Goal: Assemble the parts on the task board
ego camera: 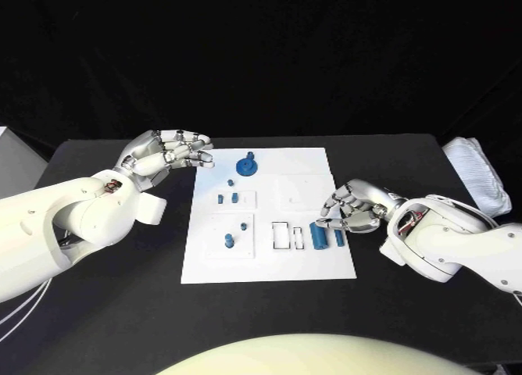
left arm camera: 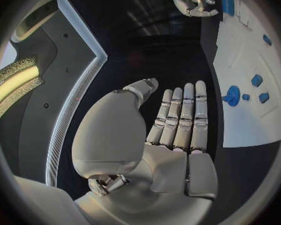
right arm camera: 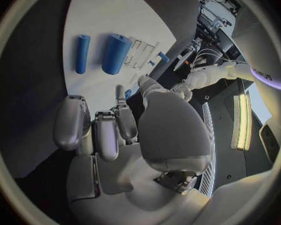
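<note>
Presently, the task board point(ego camera: 312, 266) lies flat in the middle of the black table point(ego camera: 115, 312), its long side running away from the robot.

Left hand point(ego camera: 166, 156): it hovers over the table just beside the board's far left corner, clear of the plate. In the left wrist view the left hand point(left arm camera: 178, 130) has its fingers point(left arm camera: 187, 110) laid straight and side by side, the thumb off to one side, with nothing in the palm. It holds nothing and stands open.

Right hand point(ego camera: 349, 209): it sits at the board's right edge, fingers curled inward above the plate. In the right wrist view the right hand point(right arm camera: 115, 130) shows its fingers bent down toward the board; no part can be seen between them, though the fingertips are partly hidden, and the hand is not touching the board.

Parts: a blue gear-like piece point(ego camera: 248, 165) stands near the board's far edge. Two small blue pegs point(ego camera: 227, 198) stand in a square recess on the left half, with another small peg point(ego camera: 230, 183) just beyond them. A further peg point(ego camera: 228, 240) stands in the nearer left recess. A thick blue cylinder point(ego camera: 319, 237) and a thinner blue rod point(ego camera: 340, 237) lie side by side, just below the right hand's fingers, beside two empty rectangular slots point(ego camera: 288, 235).
</note>
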`<action>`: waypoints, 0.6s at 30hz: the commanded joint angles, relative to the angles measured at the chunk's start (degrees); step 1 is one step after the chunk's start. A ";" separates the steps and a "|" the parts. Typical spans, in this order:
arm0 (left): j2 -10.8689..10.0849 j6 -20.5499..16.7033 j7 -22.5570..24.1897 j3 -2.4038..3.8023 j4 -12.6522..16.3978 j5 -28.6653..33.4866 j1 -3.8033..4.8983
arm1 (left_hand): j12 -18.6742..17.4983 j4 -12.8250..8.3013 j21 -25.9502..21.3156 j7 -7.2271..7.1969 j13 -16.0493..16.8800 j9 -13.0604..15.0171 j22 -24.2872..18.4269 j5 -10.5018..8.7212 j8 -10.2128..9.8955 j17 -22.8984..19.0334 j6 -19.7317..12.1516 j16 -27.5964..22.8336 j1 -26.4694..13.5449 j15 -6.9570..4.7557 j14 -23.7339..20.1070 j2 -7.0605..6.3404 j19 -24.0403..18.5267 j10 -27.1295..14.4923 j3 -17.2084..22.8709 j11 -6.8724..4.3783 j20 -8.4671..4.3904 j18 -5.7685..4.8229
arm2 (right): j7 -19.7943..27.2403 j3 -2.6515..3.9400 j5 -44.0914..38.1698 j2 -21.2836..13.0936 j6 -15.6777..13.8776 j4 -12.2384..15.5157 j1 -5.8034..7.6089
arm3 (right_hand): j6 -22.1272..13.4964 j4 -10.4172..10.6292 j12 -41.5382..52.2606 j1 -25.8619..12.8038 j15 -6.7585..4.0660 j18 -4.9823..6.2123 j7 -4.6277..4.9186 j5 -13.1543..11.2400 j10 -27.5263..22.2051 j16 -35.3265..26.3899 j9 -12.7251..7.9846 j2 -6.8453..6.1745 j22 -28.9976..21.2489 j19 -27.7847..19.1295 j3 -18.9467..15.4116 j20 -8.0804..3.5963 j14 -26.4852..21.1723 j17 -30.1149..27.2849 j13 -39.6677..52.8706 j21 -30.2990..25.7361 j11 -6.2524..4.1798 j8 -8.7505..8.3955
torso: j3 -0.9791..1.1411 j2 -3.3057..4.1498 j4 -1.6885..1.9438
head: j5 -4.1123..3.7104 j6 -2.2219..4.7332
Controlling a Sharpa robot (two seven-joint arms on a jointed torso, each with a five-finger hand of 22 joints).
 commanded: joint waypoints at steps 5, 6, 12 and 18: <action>-0.15 1.38 1.60 0.04 0.44 0.21 -0.02 | 1.22 3.53 -2.54 0.12 0.21 -0.03 -1.78 -0.45 0.72 0.88 -0.71 0.78 -2.40 0.13 -0.78 -0.97 1.76 -0.85 -4.17 -0.04 0.33 0.73 | -7.76 0.00 -7.53 0.12 0.65 0.72 -0.48 | -0.54 0.11 1.14 -0.72 -0.56 -0.96 -0.22 -0.57 0.70 1.26 0.71 0.26 5.42 2.82 -2.66 -0.37 4.18 5.87 1.78 1.67 -0.11 1.32 | -0.09 0.04 0.09 | 0.12 0.04; -0.19 1.39 1.65 0.04 0.46 0.24 -0.02 | 1.38 4.07 -2.91 0.12 0.23 -0.02 -2.03 -0.69 0.79 1.00 -0.76 0.85 -2.44 0.12 -0.84 -0.97 2.00 -0.95 -4.77 -0.04 0.33 0.74 | -8.43 -0.01 -8.15 0.16 0.88 0.76 -0.56 | -0.57 0.14 1.63 -0.87 -0.58 -1.06 -0.27 -0.61 1.03 1.54 0.85 0.48 5.75 2.89 -3.33 -0.38 4.28 6.47 2.44 2.27 -0.14 1.61 | -0.08 0.06 0.07 | 0.09 -0.02; -0.31 1.50 1.72 0.04 0.49 0.34 -0.02 | 1.69 5.08 -3.53 0.02 0.26 0.00 -2.47 -0.96 0.96 1.21 -0.74 0.95 -2.41 0.13 -0.96 -0.67 2.44 -1.06 -5.68 -0.07 0.33 0.74 | -11.21 -0.04 -11.11 0.40 1.68 1.00 -1.03 | -0.51 0.22 2.32 -2.52 -0.73 -1.44 -0.63 -0.46 1.56 2.54 1.72 1.87 7.22 3.12 -9.11 -0.45 4.67 8.73 3.88 4.76 -0.41 3.57 | 0.04 0.18 -0.01 | 0.04 -0.09; -0.29 1.61 1.71 0.04 0.50 0.37 -0.01 | 1.80 5.36 -3.71 -0.03 0.28 0.02 -2.59 -0.96 1.03 1.27 -0.69 0.98 -2.33 0.11 -1.00 -0.55 2.57 -1.06 -5.90 -0.12 0.33 0.74 | -12.80 -0.04 -13.04 0.89 2.62 1.11 -1.47 | -0.29 0.27 2.21 -3.28 -0.90 -1.63 -0.94 0.15 1.60 2.97 2.26 2.77 7.96 3.23 -12.19 -0.56 4.85 9.72 4.17 6.00 -0.65 5.04 | 0.09 0.15 -0.15 | -0.15 -0.22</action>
